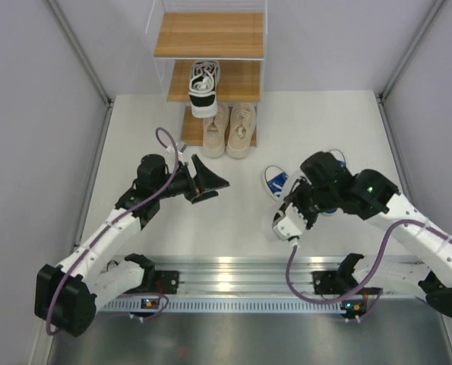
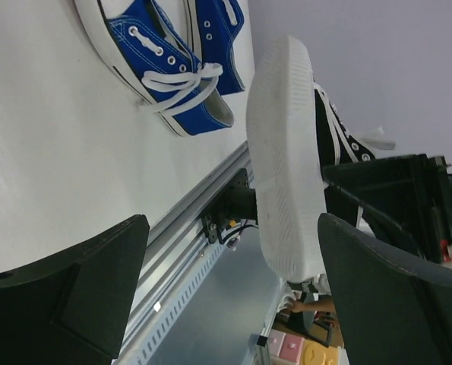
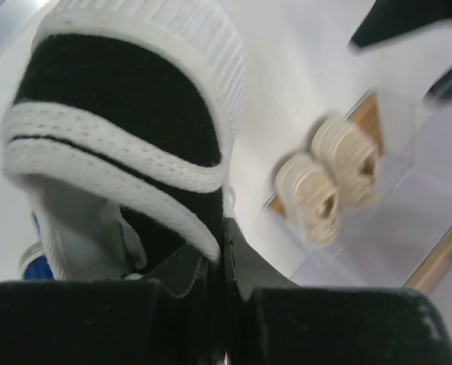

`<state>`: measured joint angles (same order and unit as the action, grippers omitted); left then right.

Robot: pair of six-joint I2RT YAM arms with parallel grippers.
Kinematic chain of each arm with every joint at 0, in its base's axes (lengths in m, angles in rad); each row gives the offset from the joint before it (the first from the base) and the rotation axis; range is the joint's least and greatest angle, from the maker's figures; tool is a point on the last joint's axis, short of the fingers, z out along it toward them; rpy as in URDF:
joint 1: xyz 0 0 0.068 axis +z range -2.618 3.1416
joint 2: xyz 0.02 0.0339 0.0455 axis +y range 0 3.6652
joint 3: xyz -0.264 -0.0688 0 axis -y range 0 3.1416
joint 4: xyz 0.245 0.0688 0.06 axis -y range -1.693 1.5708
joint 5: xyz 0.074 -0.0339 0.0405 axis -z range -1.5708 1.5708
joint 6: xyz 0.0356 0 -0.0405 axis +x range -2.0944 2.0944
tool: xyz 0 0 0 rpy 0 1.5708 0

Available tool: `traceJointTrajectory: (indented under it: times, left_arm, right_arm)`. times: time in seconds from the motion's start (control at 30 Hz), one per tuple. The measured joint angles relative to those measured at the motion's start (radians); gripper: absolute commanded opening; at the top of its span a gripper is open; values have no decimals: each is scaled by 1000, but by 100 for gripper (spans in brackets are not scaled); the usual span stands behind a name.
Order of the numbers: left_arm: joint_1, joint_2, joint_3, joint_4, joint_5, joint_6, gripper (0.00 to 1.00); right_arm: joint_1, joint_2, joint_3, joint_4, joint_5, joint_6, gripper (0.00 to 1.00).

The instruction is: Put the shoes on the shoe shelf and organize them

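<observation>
My right gripper (image 1: 294, 214) is shut on the heel rim of a black-and-white sneaker (image 1: 285, 223) and holds it off the table; its heel fills the right wrist view (image 3: 127, 129), with the jaws (image 3: 226, 251) pinched on the collar. In the left wrist view its white sole (image 2: 286, 152) faces me. My left gripper (image 1: 207, 182) is open and empty, with its fingers (image 2: 66, 296) spread wide. The shoe shelf (image 1: 208, 34) holds the other black-and-white sneaker (image 1: 203, 87) on the middle board and two beige sneakers (image 1: 229, 129) on the bottom board. Two blue sneakers (image 2: 165, 68) lie on the table.
One blue sneaker (image 1: 276, 181) lies between the two grippers, and the other (image 1: 336, 158) is mostly hidden behind the right arm. The shelf's top board carries nothing. Grey walls close both sides. A metal rail (image 1: 241, 270) runs along the near edge.
</observation>
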<state>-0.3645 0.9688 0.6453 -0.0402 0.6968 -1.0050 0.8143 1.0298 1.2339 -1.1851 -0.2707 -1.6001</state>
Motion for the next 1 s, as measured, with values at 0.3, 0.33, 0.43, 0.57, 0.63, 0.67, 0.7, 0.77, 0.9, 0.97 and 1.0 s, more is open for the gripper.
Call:
traceJointTrajectory:
  times: [0.3, 0.33, 0.43, 0.57, 0.63, 0.67, 0.7, 0.77, 0.9, 0.97, 1.0]
  left_arm:
    - [-179, 144, 13, 95, -117, -134, 98]
    - [-188, 153, 18, 95, -125, -148, 98]
    - [-212, 173, 32, 102, -136, -172, 98]
    - [-253, 210, 51, 114, -138, -187, 98]
    - [-272, 230, 60, 117, -137, -190, 97]
    - [-280, 239, 63, 119, -137, -191, 92]
    - [-289, 250, 66, 120, -137, -190, 85]
    - [-301, 267, 68, 120, -138, -186, 68]
    - [-313, 286, 85, 91, -158, -135, 0]
    - [-318, 285, 100, 61, -190, -95, 0]
    - [-319, 282, 105, 45, -209, -83, 0]
  right_arm:
    - [320, 41, -103, 229, 17, -161, 0]
    - [337, 47, -110, 245, 14, -180, 0]
    - [367, 72, -115, 285, 9, -224, 0]
    - [399, 102, -115, 341, 3, -272, 0]
    - [406, 117, -115, 365, -3, -291, 0]
    - [407, 125, -115, 377, -3, -299, 0]
    - [408, 130, -115, 382, -3, -304, 0]
    - [408, 137, -115, 388, -3, -315, 0]
    - [408, 138, -121, 400, 0, -317, 9]
    - [408, 136, -127, 403, 6, -293, 31]
    - [408, 135, -131, 405, 11, -270, 40]
